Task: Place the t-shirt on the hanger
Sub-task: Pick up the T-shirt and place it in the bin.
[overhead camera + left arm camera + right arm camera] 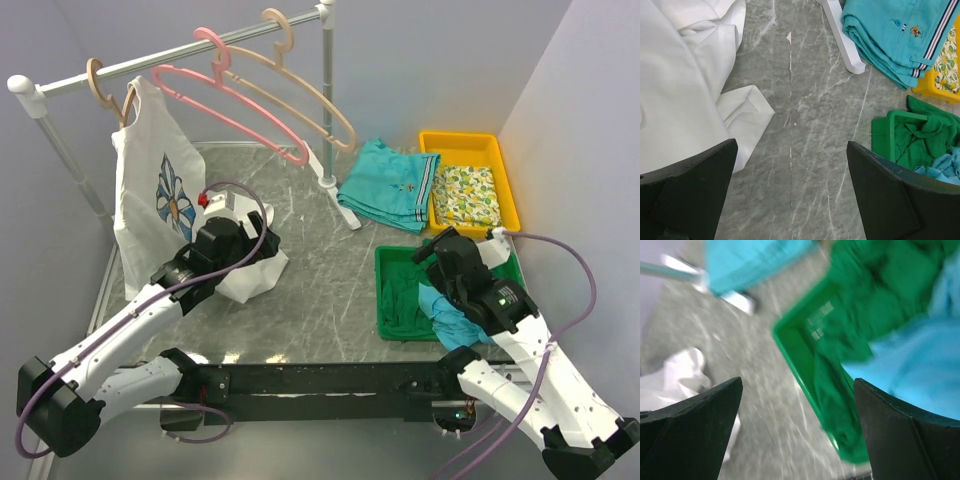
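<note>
The turquoise-blue t-shirt point(445, 308) lies crumpled in the green bin point(395, 332), on top of a green garment point(405, 290). The pink hanger point(240, 95) hangs bare from the rail at the back. My right gripper point(435, 255) hovers over the bin's near left part; its wrist view is blurred and shows it open point(797, 435), with the t-shirt point(920, 365) to its right. Over by the white cloth, my left gripper point(245, 240) is open point(790, 195) above bare table. The t-shirt point(946, 169) shows at the lower right of that view.
Two beige hangers point(300, 85) share the rail; one carries a white top with a blue flower print point(160, 200). A white garment point(250, 278) lies under the left arm. A folded teal garment with a striped edge point(385, 185) and a yellow bin point(508, 200) sit at the back right.
</note>
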Motion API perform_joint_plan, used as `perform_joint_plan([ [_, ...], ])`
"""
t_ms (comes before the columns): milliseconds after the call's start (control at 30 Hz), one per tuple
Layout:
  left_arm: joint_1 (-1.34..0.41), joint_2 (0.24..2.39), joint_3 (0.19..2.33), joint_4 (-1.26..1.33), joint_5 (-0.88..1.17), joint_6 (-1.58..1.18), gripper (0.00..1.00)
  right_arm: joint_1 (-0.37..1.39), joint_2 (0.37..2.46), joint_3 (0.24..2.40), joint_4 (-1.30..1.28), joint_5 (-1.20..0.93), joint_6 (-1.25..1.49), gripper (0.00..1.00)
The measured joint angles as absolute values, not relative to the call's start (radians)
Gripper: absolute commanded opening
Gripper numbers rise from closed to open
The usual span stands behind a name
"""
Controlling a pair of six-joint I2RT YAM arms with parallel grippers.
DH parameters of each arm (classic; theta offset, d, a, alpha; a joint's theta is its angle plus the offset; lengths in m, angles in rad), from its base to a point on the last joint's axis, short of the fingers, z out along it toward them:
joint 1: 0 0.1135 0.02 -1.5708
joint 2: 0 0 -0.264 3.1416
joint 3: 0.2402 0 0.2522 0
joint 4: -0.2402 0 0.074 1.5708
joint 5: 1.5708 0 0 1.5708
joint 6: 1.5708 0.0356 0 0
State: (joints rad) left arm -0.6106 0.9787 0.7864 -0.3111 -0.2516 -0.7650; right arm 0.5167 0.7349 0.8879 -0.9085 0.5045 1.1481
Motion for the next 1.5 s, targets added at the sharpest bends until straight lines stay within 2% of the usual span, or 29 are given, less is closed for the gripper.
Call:
perform_joint_plan([
  [200, -0.611, 0.985, 0.845, -0.347, -0.247, -0.766, 0.96, 0.44, 0.737, 0.829, -1.055, 0.358, 1.304, 0.98],
  [400, -0.611, 0.983, 0.871, -0.361, -0.237, -0.767, 0.96, 0.279, 0.747, 0.739, -1.096, 0.26, 1.343, 0.95],
  [467, -0.611, 0.982, 0.871, -0.368, -0.236, -0.767, 0.96, 0.244, 0.766, 0.71, -1.095, 0.232, 1.345, 0.87],
  [500, -0.611, 0.982, 0.871, -0.369, -0.236, -0.767, 0.96, 0.233, 0.776, 0.7, -1.095, 0.223, 1.345, 0.79],
  [533, -0.611, 0.981, 0.871, -0.371, -0.236, -0.767, 0.96, 0.224, 0.793, 0.693, -1.093, 0.217, 1.345, 0.53],
  [600, -0.611, 0.981, 0.871, -0.373, -0.236, -0.767, 0.96, 0.213, 0.818, 0.691, -1.082, 0.213, 1.336, 0.11],
  [633, -0.611, 0.981, 0.871, -0.372, -0.236, -0.767, 0.96, 0.207, 0.836, 0.69, -1.071, 0.212, 1.336, 0.0],
  [867, -0.611, 0.981, 0.871, -0.374, -0.237, -0.767, 0.96, 0.189, 0.806, 0.773, -1.039, 0.236, 1.255, 0.0],
  [1100, -0.611, 0.979, 0.871, -0.369, -0.237, -0.773, 0.96, 0.186, 0.766, 1.188, -1.041, 0.335, 1.138, 0.0],
  [1200, -0.611, 0.977, 0.872, -0.364, -0.237, -0.775, 0.97, 0.186, 0.757, 1.298, -1.028, 0.352, 1.085, 0.0],
  [1500, -0.611, 0.971, 0.895, -0.367, -0.237, -0.776, 0.96, 0.185, 0.831, 1.563, -0.838, 0.143, 0.895, 0.0],
])
